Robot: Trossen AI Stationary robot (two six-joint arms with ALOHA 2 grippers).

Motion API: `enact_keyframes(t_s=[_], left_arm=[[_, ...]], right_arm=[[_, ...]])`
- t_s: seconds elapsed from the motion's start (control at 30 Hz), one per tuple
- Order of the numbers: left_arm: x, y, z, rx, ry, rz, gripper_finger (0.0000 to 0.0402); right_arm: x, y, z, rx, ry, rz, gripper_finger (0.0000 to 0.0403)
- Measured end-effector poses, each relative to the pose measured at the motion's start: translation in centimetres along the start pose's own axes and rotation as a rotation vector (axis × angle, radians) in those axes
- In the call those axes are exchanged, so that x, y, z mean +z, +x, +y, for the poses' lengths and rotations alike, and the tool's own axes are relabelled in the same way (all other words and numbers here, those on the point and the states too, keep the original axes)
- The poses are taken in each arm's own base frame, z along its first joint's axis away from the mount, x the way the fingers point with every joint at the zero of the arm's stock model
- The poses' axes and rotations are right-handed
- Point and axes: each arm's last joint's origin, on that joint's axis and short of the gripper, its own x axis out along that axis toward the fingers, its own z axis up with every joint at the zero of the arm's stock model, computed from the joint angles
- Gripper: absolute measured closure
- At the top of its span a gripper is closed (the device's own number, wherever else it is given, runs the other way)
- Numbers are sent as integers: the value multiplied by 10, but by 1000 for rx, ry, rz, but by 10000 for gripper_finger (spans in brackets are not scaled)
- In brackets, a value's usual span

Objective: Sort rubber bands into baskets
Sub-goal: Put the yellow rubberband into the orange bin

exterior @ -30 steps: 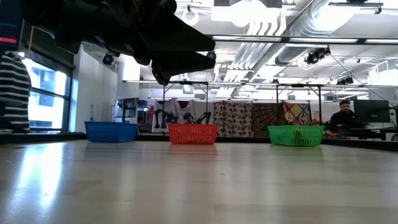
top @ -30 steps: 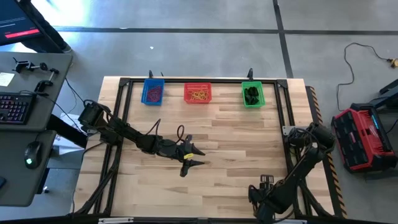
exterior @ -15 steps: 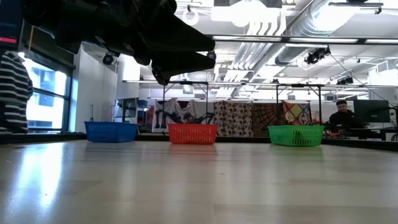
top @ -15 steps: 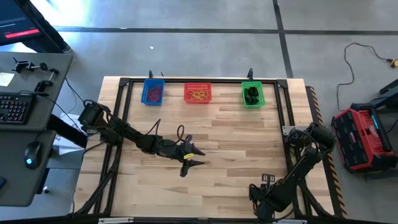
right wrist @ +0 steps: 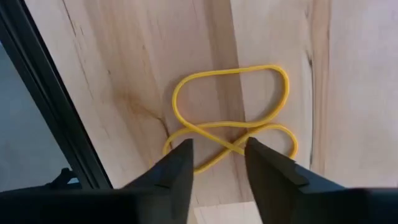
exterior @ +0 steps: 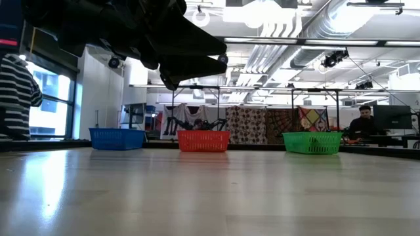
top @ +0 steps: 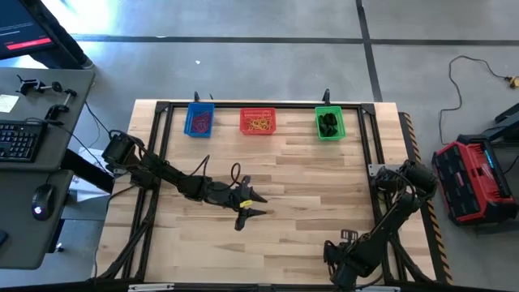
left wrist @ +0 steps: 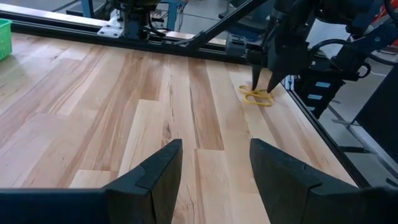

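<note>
Only the wrist views show a yellow rubber band (right wrist: 230, 118) twisted flat on the counter (top: 308, 186), near its edge. The right pincer (right wrist: 217, 163) hangs just over it, fingers apart, gripping nothing. The left pincer (top: 253, 205) waits mid-counter, wide apart. Far back stand the blue basket (top: 199, 120), red basket (top: 258, 122) and green basket (top: 328, 122), each holding bands.

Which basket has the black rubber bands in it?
The green basket, at the right end of the row. The red basket in the middle holds yellow bands, and the blue basket on the left holds purplish ones.
</note>
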Motion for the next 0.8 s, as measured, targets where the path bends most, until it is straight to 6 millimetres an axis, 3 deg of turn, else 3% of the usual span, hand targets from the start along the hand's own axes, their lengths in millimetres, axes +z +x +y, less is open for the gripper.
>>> enact_keyframes(t_s=[0.17,0.4,0.53,0.73,0.8], left_arm=[[0,0,0,0,0,0,220],[0,0,0,0,0,1,220],[0,0,0,0,0,2,220],[0,0,0,0,0,2,220],[0,0,0,0,0,2,220]], right_arm=[[0,0,-1,-15,1,-11,243],[1,12,0,-51,-23,24,258],[1,13,-1,-55,-29,28,287],[0,9,-3,-65,-78,32,383],[-1,7,-5,-89,-94,33,395]])
